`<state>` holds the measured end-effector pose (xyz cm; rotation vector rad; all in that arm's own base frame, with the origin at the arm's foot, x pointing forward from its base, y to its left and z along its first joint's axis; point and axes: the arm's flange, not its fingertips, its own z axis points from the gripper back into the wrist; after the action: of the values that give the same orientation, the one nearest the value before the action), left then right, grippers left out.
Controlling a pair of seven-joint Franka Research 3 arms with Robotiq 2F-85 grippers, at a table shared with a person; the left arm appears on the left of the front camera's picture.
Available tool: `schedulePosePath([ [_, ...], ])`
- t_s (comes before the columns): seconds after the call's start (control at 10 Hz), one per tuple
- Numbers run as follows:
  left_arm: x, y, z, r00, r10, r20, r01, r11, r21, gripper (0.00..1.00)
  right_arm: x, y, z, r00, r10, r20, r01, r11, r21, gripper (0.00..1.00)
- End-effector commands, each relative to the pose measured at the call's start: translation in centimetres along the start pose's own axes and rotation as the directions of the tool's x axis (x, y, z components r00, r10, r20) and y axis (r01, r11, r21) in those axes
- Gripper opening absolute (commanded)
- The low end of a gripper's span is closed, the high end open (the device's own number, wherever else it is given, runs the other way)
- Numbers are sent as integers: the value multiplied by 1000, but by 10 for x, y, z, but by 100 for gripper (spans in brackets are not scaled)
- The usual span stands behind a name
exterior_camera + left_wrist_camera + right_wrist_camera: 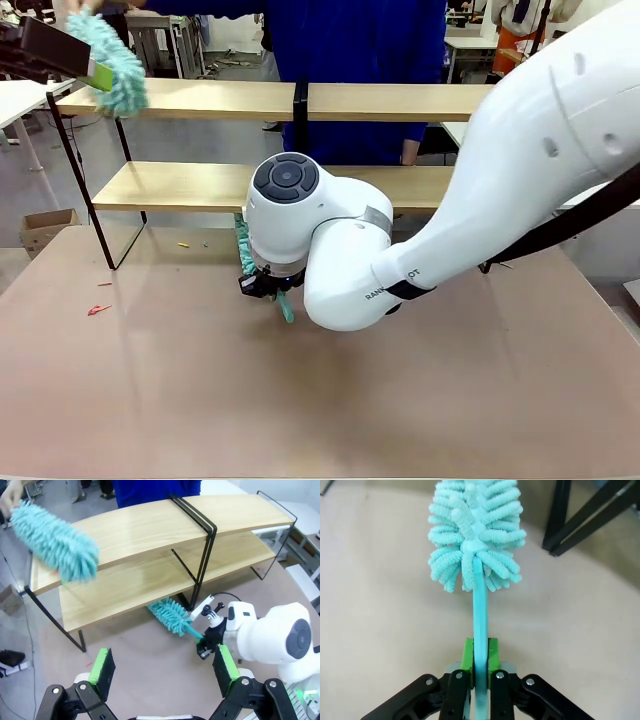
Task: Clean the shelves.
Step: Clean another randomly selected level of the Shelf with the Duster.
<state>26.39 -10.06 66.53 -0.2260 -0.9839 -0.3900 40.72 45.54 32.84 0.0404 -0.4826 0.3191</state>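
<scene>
The shelves point(200, 100) stand just ahead of my right gripper point(479, 660), both light boards running crosswise beyond it, with the black centre post point(200, 555) ahead and a little to one side; the lower board's front edge lies above and just past my fingertips. The teal duster point(475, 535) points straight out from me towards that post; its fluffy head sits low over the table point(150, 380), close to the post's foot and under the lower board's edge. I judge this low, level hold is meant to let the head slide in beneath the board rather than knock the frame. My right jaws are clamped fully on the thin handle, green pads pressed flat on both sides, so the duster stays in line with my wrist and cannot twist as it sweeps. My left gripper point(163, 662) hangs above and back from the shelves, jaws spread wide with nothing between them; probably held clear to leave room. Beyond it, at the top board's end, a person's hand point(11, 497) holds a second duster point(55, 542) against that board, seemingly working the upper tier.
</scene>
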Motion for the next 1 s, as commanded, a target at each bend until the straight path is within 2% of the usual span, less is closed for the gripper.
schedulePosePath([
  [0.0,0,1,1,1000,-2,1,2,1000,7,100,12,9,-13,998,3,55,-3,1000,-2,12],
  [0.2,0,1,1,1000,-2,1,2,1000,7,100,15,10,-14,998,7,66,-9,999,32,12],
  [0.4,0,1,1,1000,-2,1,2,1000,7,100,13,15,-13,998,44,33,-48,988,147,12],
  [0.5,0,1,1,1000,-2,1,2,1000,7,100,13,19,-15,995,95,-9,-90,969,232,12],
  [0.7,0,1,1,1000,-2,1,2,1000,7,100,12,22,-20,986,150,-68,-121,938,325,12],
  [0.9,0,1,1,1000,-2,1,2,1000,7,100,12,22,-17,980,190,-63,-149,901,406,12],
])
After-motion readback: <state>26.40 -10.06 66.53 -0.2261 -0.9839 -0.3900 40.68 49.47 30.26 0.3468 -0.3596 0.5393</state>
